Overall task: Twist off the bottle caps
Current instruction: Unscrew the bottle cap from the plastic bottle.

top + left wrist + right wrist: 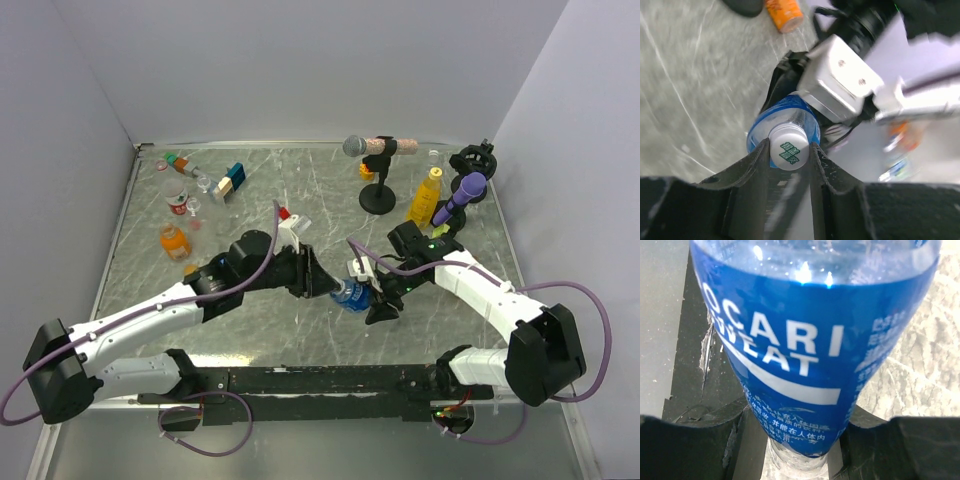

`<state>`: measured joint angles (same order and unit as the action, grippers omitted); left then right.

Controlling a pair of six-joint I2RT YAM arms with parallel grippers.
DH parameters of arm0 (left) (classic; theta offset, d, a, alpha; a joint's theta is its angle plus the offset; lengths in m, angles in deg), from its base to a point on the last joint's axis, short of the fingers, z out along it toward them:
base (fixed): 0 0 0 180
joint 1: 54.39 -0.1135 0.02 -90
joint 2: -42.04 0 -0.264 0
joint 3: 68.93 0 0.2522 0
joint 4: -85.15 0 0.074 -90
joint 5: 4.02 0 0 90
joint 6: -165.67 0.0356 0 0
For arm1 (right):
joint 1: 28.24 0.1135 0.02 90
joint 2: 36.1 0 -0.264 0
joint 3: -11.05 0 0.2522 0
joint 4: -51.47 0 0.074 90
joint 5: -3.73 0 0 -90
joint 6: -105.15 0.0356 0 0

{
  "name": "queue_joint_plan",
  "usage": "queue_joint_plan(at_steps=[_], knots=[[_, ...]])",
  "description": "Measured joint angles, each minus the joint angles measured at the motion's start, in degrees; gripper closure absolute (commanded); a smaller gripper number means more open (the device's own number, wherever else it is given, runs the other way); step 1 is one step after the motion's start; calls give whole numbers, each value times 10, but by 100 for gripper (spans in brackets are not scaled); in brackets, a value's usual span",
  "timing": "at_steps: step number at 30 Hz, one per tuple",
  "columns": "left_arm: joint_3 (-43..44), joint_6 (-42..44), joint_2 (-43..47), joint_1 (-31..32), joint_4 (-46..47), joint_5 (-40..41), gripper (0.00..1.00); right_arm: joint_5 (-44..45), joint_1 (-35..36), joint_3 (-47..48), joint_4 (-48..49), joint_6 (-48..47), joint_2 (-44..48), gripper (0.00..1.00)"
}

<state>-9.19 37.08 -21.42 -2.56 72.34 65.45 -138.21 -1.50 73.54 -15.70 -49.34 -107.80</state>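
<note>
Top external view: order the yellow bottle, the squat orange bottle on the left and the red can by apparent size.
1. yellow bottle, clearly largest.
2. squat orange bottle and red can: nearly alike, too close to rank.

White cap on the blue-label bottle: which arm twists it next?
Left. The left gripper pinches the white cap; the right gripper clamps the bottle, steadying it.

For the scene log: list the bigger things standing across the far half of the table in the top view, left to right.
In order: squat orange plastic bottle → dark blue toy block → black round-based microphone stand → tall yellow plastic bottle → purple handheld microphone.
</note>
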Motion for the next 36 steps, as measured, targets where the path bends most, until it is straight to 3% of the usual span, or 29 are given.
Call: queue_joint_plan(at_steps=[4,6,10,15,19,21,30,36], knots=[[0,-139,2,12,-33,58,99,9,0,0,-3,1,-6,70],[2,-179,3,21,-47,85,89,14,0,0,-3,1,-6,70],[27,-211,-2,35,-89,120,32,13,0,0,-1,1,-6,70],[32,-211,5,39,-102,136,6,18,0,0,2,2,-7,70],[13,-179,71,39,-103,157,1,18,0,0,3,2,-7,70],[-2,-145,122,39,-101,160,3,17,0,0,3,2,-7,70],[-119,102,374,39,-52,176,3,16,0,0,2,1,-7,70],[-156,282,412,39,-22,126,3,15,0,0,2,0,-7,70]])
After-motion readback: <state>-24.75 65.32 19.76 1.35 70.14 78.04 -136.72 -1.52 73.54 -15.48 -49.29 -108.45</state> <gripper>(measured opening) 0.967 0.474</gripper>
